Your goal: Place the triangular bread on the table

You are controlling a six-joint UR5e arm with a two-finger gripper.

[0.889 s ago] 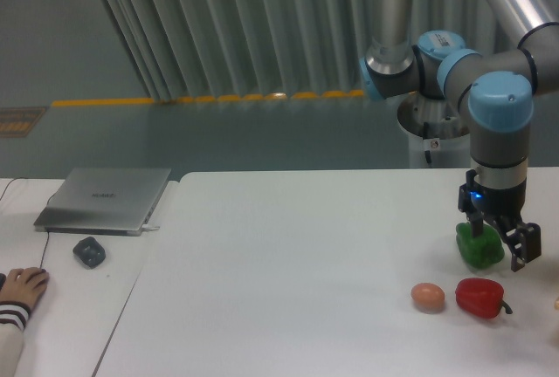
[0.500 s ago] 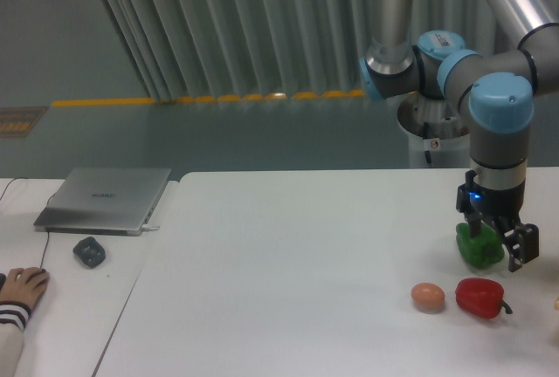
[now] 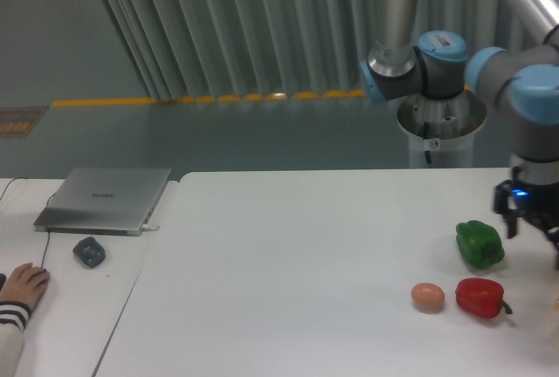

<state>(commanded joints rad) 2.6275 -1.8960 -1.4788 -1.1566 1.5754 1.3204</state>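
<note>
The triangular bread is out of view. My gripper (image 3: pixel 533 243) hangs at the right edge of the frame, partly cut off, just right of a green bell pepper (image 3: pixel 479 243) and well above the white table (image 3: pixel 288 263). Its fingers (image 3: pixel 509 222) stand apart with nothing between them, so it is open. The green pepper rests on the table by itself, free of the fingers.
A tan egg (image 3: pixel 428 296) and a red bell pepper (image 3: pixel 480 298) lie in front of the green pepper. On the left desk are a grey laptop (image 3: pixel 105 199), a dark mouse (image 3: pixel 89 250) and a person's hand (image 3: pixel 22 285).
The gripper has shifted right, away from the green pepper it was hovering high above, and now sits at the frame's edge. The pepper, egg and red pepper have not moved.
</note>
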